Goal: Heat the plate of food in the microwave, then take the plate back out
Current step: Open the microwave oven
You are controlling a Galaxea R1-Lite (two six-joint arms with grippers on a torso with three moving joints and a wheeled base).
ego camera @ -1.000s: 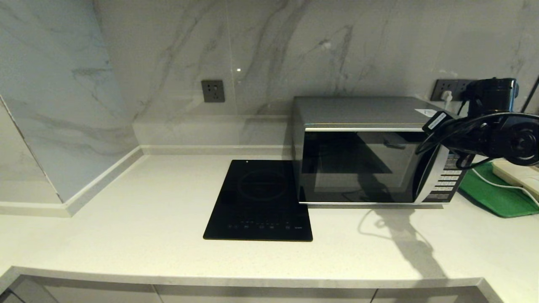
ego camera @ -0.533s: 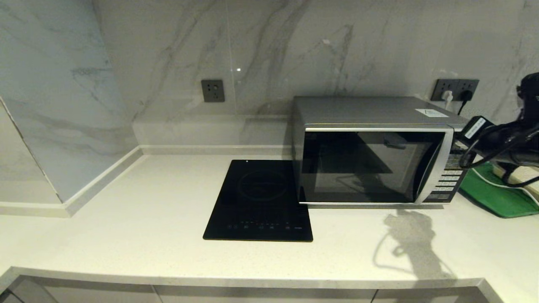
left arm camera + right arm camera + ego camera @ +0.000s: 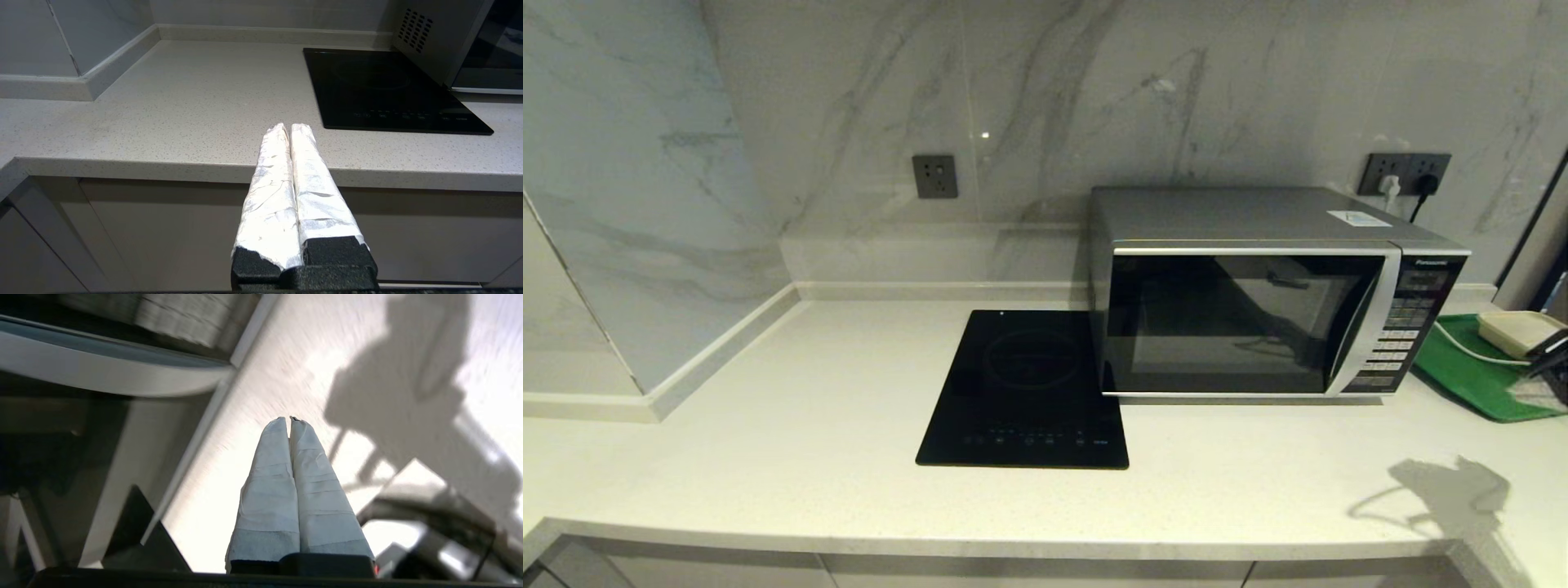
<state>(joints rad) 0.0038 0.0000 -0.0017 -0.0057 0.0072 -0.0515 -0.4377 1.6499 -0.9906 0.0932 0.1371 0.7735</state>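
— Pincers?
— My right gripper (image 3: 289, 418): fingers pressed together, empty, above bare countertop (image 3: 286, 367). Left gripper (image 3: 286, 125): also closed, parked at the counter edge.
— Microwave?
— Panasonic microwave (image 3: 1258, 294), door shut, beside my right gripper.

Right gripper (image 3: 289, 418) now withdrawn rightward, off the microwave (image 3: 1258, 302) front

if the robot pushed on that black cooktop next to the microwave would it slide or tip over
The cooktop lies flat and low on the counter, so tipping seems unlikely. Its glossy top looks like rigid glass, probably slippery to closed fingers. It would more likely stay put, being built into the counter beside the microwave, which it seems to touch.
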